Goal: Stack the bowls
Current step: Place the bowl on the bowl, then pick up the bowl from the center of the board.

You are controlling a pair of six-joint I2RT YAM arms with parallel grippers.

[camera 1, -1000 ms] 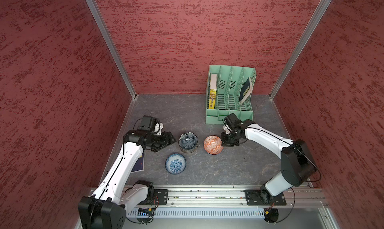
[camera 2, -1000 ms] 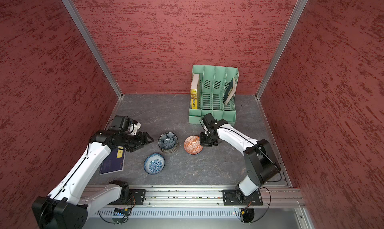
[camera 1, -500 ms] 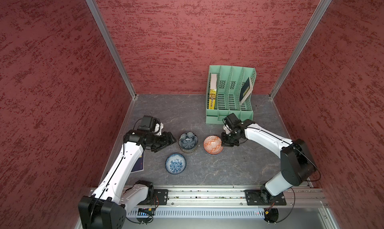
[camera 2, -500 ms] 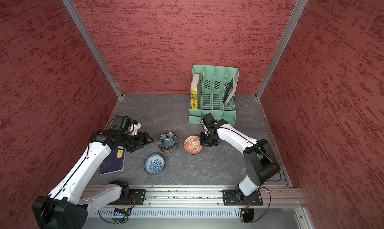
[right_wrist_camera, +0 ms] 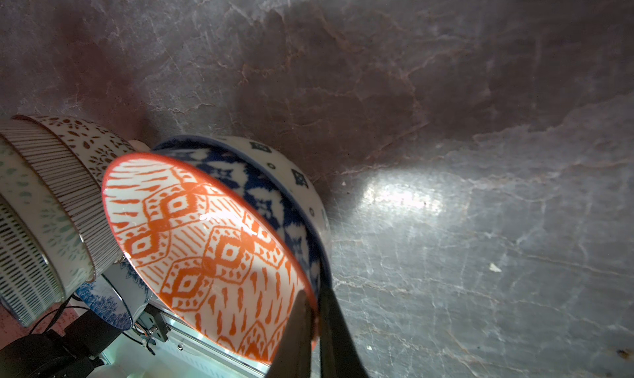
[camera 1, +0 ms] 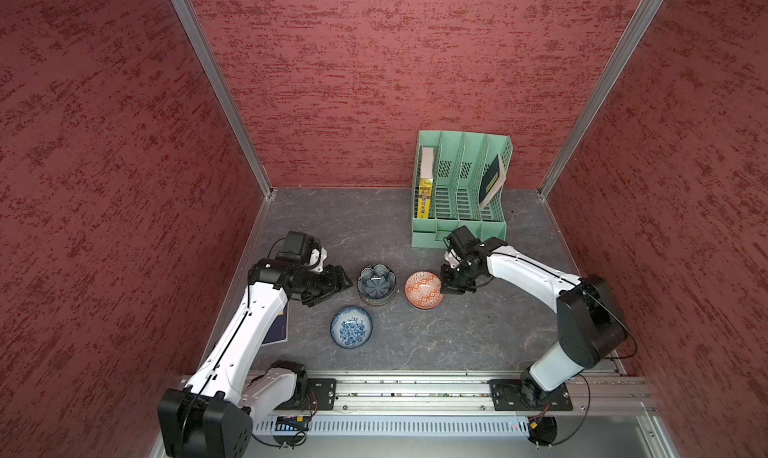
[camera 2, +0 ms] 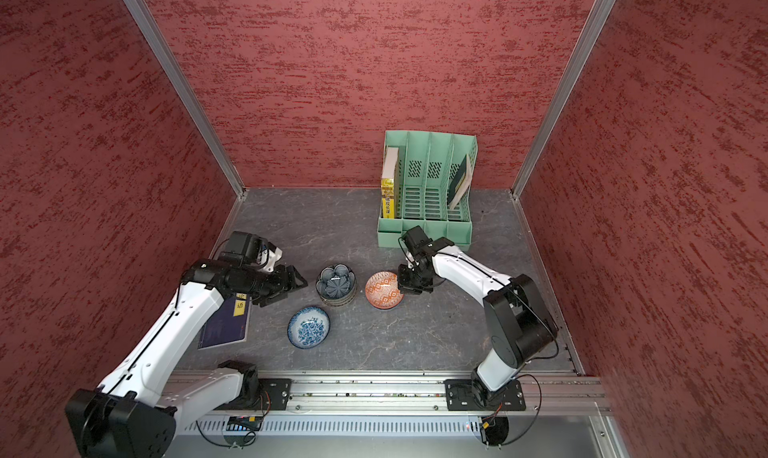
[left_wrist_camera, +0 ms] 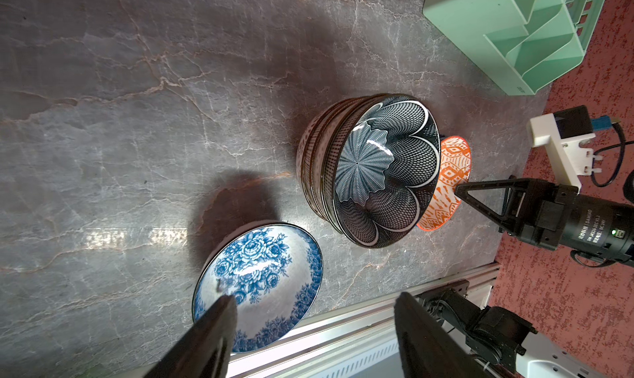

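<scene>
Bowls point(camera 1: 377, 287) are mostly piled up, so here's where I'm at. The stack point(left_wrist_camera: 315, 160) sits mid-bench point(camera 1: 457, 339) with the dark flower bowl point(camera 1: 377, 283) on top. Just to its right is the orange bowl point(camera 1: 423, 289), and my right wrist view shows it nested inside a blue patterned bowl point(right_wrist_camera: 274, 194). The blue floral bowl point(camera 1: 351, 327) sits loose by itself, closer to my base than the stack.

My right fingers point(right_wrist_camera: 314, 300) are pinched nearly all the way shut on the orange bowl's rim, one finger inside and one outside. I can't tell whether the blue patterned bowl's rim is caught in there too. I also can't tell whether the bowl is off the bench yet.

My left fingers point(left_wrist_camera: 315, 299) are spread wide with nothing in them. They're parked just left of the stack, pointing at it.

What matters for the next move, I reckon: I've got the orange bowl by the side facing away from the stack. So the stack lies to my left, straight across the bowl from my right fingers, and the carry goes that way and up over the flower bowl's rim. My right arm is clearly the one for this bowl. My left arm is nearer the blue floral bowl. The green file rack point(camera 1: 457, 223) is behind my right wrist, out of that path.
</scene>
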